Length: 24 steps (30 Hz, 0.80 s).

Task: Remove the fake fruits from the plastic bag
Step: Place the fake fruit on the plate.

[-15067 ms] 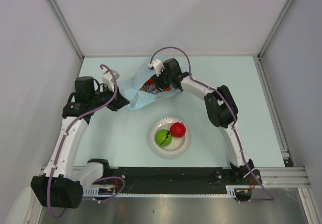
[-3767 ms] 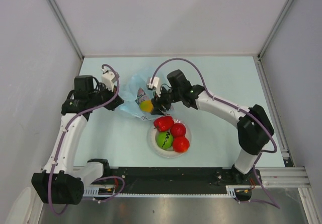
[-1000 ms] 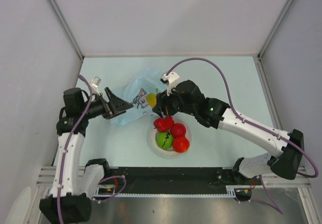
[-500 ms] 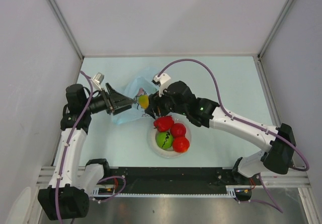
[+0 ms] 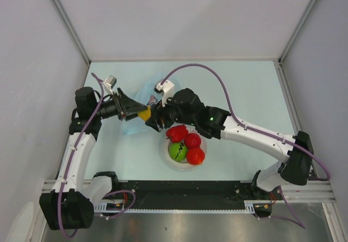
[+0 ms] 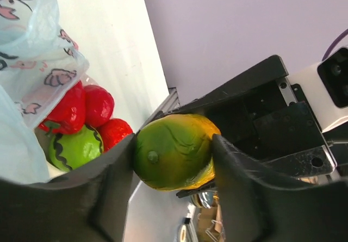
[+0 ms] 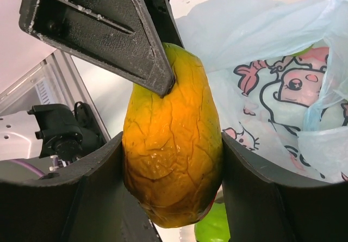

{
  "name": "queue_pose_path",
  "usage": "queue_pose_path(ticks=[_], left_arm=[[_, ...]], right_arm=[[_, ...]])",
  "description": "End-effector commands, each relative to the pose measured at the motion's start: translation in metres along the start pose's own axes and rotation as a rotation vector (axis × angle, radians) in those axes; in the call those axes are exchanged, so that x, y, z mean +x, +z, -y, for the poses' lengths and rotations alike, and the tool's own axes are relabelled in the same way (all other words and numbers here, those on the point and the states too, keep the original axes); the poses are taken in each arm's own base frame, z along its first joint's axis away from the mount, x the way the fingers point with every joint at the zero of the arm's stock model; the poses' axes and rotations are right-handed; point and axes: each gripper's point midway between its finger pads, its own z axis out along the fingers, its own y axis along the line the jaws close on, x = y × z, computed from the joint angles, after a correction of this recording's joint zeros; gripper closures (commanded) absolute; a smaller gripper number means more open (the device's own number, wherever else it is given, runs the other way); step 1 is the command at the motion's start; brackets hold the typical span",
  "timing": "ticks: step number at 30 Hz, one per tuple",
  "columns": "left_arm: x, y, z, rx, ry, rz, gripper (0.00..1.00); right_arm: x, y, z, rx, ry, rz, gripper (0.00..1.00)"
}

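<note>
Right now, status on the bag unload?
Left gripper and right gripper both shut on the mango. Mango out of the plastic bag. Four fruits on the plate. Nothing in the way.

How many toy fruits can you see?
5. On the white plate: a bumpy red fruit, two round red fruits, a green striped fruit. The yellow mango is clamped by the left gripper and right gripper. More may hide in the plastic bag.

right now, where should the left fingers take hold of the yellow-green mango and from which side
The free end of the mango sticking out past the right gripper, approached head-on from the left arm's side. The right fingers clamp its fat middle, leaving only that end bare; the left gripper flanks it there.
</note>
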Motion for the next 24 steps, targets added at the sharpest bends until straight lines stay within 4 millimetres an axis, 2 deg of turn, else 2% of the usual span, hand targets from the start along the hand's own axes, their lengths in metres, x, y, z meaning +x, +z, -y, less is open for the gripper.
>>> queue_pose_path(ticks=[1,2,3,4,5,6,7,11,12,13,14,15,16,18,21,24], left_arm=[[-0.002,0.0,0.011,0.044,0.072,-0.007,0.5],[-0.001,0.0,0.011,0.045,0.078,-0.01,0.69],[0.001,-0.001,0.009,0.043,0.079,-0.015,0.78],[0.003,-0.002,0.01,0.042,0.084,-0.015,0.92],[0.007,-0.003,0.01,0.048,0.089,-0.026,0.97],[0.011,-0.004,0.008,0.047,0.098,-0.033,1.0],[0.016,-0.007,0.01,0.054,0.117,-0.036,1.0],[0.048,-0.011,0.005,0.11,0.13,-0.142,1.0],[0.056,-0.012,0.004,0.133,0.218,-0.172,1.0],[0.08,-0.014,-0.001,0.111,0.15,-0.251,1.0],[0.087,-0.013,-0.004,0.102,0.184,-0.285,1.0],[0.096,-0.011,-0.018,0.079,0.296,-0.313,1.0],[0.115,-0.009,-0.022,0.076,0.306,-0.391,1.0],[0.131,-0.003,-0.05,0.005,0.325,-0.453,1.0],[0.13,0.009,-0.084,-0.086,0.335,-0.469,1.0],[0.135,0.014,-0.101,-0.108,0.258,-0.541,1.0]], right_arm=[[-0.027,-0.001,-0.017,-0.05,-0.016,0.073,0.79],[-0.027,-0.002,-0.015,-0.051,-0.026,0.07,0.66],[-0.028,-0.006,-0.016,-0.075,-0.041,0.067,0.52],[-0.028,-0.012,-0.014,-0.08,-0.055,0.046,0.33],[-0.032,-0.018,0.001,-0.062,-0.076,0.039,0.24],[-0.03,-0.025,0.001,-0.1,-0.079,0.014,0.15],[-0.027,-0.039,0.008,-0.098,-0.068,-0.02,0.0],[-0.033,-0.085,0.067,0.004,0.006,-0.043,0.0],[-0.038,-0.097,0.093,0.061,0.025,-0.024,0.0],[-0.041,-0.106,0.105,0.091,0.032,-0.013,0.0],[-0.045,-0.115,0.113,0.115,0.028,0.007,0.0],[-0.043,-0.12,0.127,0.159,0.033,0.012,0.0],[-0.045,-0.125,0.144,0.205,0.035,0.026,0.0],[-0.042,-0.129,0.157,0.243,0.048,0.029,0.0],[-0.04,-0.132,0.166,0.26,0.069,0.037,0.0],[-0.035,-0.138,0.166,0.256,0.055,0.047,0.0]])
